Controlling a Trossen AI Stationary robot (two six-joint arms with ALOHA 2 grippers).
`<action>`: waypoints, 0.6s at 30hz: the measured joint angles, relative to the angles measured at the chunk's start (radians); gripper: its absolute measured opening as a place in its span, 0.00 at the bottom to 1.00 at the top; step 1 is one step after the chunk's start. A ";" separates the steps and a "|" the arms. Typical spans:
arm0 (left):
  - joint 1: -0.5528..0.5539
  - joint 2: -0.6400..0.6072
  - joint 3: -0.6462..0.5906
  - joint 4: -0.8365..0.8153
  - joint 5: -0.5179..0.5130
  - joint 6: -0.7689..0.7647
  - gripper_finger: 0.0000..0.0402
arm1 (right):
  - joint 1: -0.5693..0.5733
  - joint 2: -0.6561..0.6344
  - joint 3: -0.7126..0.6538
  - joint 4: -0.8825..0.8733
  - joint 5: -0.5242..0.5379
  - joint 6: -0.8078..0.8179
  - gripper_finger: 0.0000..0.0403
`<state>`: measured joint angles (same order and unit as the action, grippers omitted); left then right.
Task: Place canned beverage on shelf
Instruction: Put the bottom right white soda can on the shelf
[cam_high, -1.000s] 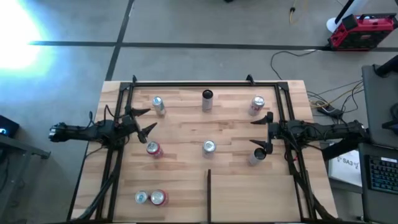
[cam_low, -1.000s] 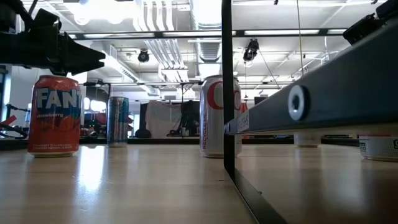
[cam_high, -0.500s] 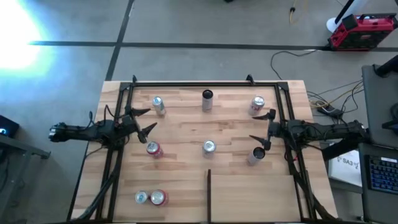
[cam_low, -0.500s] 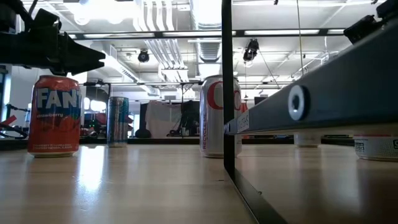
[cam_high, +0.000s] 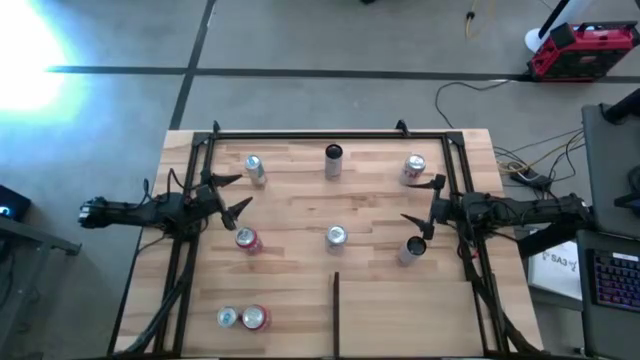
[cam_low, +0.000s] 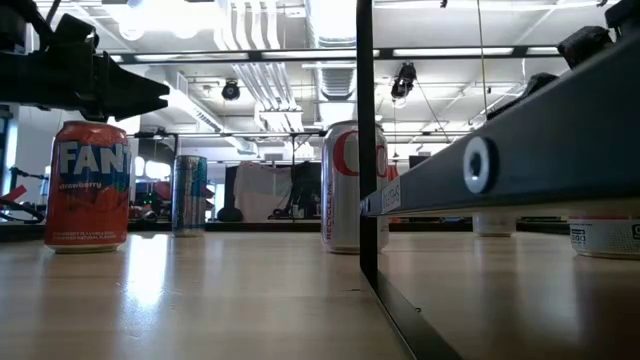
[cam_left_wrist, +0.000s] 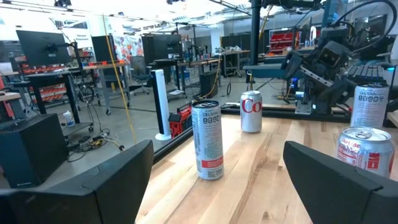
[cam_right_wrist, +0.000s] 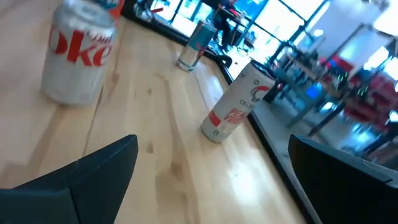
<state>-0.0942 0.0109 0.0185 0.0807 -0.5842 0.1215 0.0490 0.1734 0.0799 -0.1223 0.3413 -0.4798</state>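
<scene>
The table top, a light wooden board in a black tube frame, carries several upright cans standing on their bases. A short dark divider strip (cam_high: 336, 310) stands at its near middle. My left gripper (cam_high: 238, 193) hangs open and level over the table's left side, above a red can (cam_high: 246, 239). In its wrist view a tall white can (cam_left_wrist: 208, 140) stands ahead of the fingers. My right gripper (cam_high: 418, 203) hangs open over the right side, between a far can (cam_high: 413, 168) and a near one (cam_high: 412, 250). Neither gripper touches a can.
More cans stand at the far middle (cam_high: 333, 158), far left (cam_high: 254, 168), centre (cam_high: 336, 236) and near left (cam_high: 256, 318). In the low view an orange can (cam_low: 88, 185) and a silver can (cam_low: 345, 187) stand beside the divider (cam_low: 366, 140). Cables and a keyboard (cam_high: 610, 280) lie off the right edge.
My right gripper has rolled about the line it points along, staying where it was. Its far finger has drawn back toward the right edge, so the two fingers now stand slanted rather than in line. It has stayed open. The cans and my left arm have kept still.
</scene>
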 joint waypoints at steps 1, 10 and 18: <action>0.000 0.000 0.000 0.000 0.000 0.000 0.85 | 0.000 0.000 0.000 0.000 0.000 -0.028 0.99; 0.000 0.000 0.000 0.000 0.000 0.000 0.85 | 0.000 -0.001 0.000 0.008 0.102 0.032 0.99; 0.000 0.000 0.000 0.000 0.000 0.000 0.85 | 0.000 -0.002 0.000 0.120 0.117 0.589 0.99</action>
<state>-0.0942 0.0109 0.0181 0.0807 -0.5842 0.1213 0.0486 0.1713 0.0795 -0.0020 0.4583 0.1090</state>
